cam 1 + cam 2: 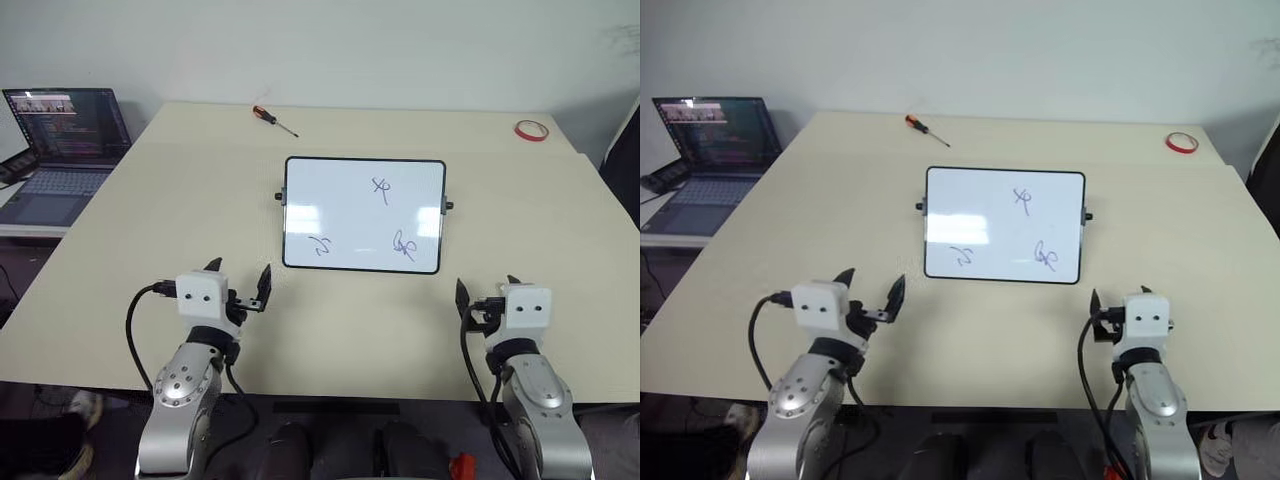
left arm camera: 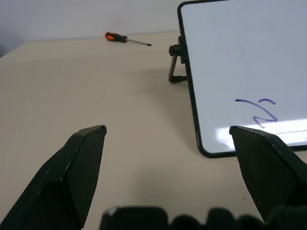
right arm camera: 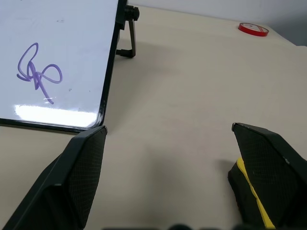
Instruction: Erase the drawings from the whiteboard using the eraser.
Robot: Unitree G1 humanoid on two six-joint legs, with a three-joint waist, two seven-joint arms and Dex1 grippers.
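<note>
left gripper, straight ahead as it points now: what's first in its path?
Likely the whiteboard: the open left gripper points level at its lower left corner, which sits just inside the line of one finger. Slightly wider, it would pass over bare table. Depth is unclear.

Beige table (image 1: pixel 150 200): whiteboard (image 1: pixel 340 190), screwdriver (image 1: pixel 274 120), tape ring (image 1: pixel 531 130)

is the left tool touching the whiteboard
Apart. The left eye view shows bare table between the left tool and the whiteboard.
</note>
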